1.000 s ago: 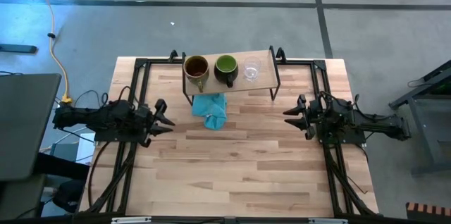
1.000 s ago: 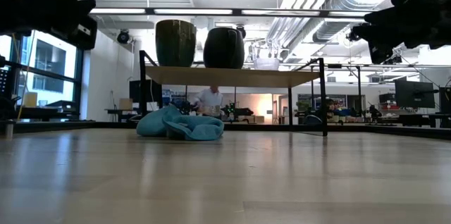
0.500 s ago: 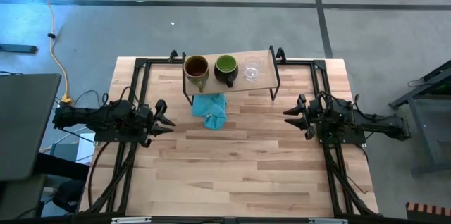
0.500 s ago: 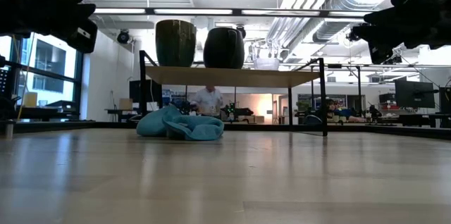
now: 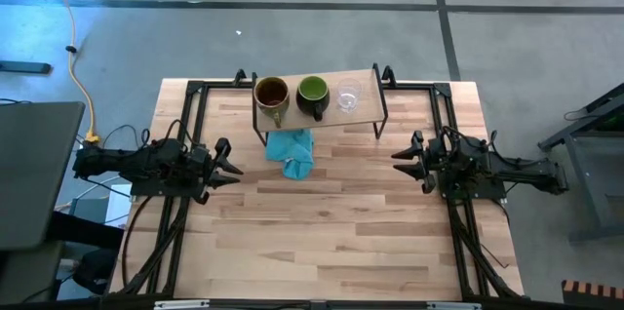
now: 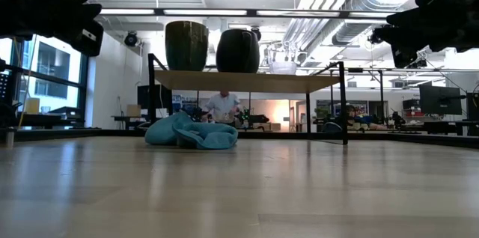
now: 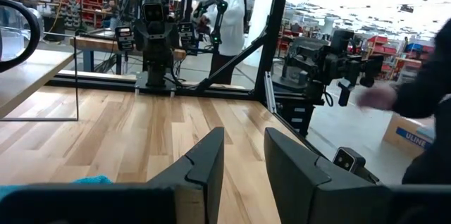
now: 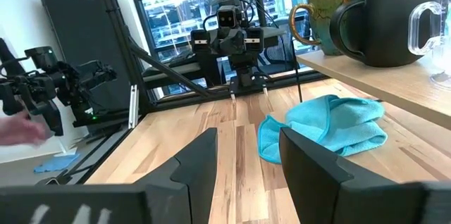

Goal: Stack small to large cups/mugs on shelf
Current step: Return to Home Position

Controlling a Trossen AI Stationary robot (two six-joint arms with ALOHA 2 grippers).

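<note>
Leftmost, the left gripper [image 5: 232, 162] is hanging above the wooden table [image 5: 331, 232] at its 9 o'clock edge, pointing toward 3 o'clock. Its fingers [image 7: 204, 160] are standing partly apart with a clear gap between them and are gripping nothing.

At the table's 12 o'clock edge, the shelf [image 5: 366, 107] is carrying all three vessels in a row. The brown mug [image 5: 271, 93], the largest, is standing upright at the 9 o'clock end with its handle pointing to 6 o'clock. Just beside it, the green-lined dark mug [image 5: 312, 91] is standing upright, its handle also toward 6 o'clock. The small clear glass cup [image 5: 348, 96] is standing next in line, toward the 3 o'clock end, apart from the dark mug.

A teal cloth [image 5: 292, 151] is lying crumpled on the table at the shelf's 6 o'clock side, partly under its front edge.

At the table's 3 o'clock edge, the right gripper [image 5: 402, 162] is hanging above the surface, pointing toward 9 o'clock. Its fingers [image 8: 204, 160] are likewise sitting partly open and are holding nothing.

In the room beyond, a person [image 7: 227, 20] is standing.
</note>
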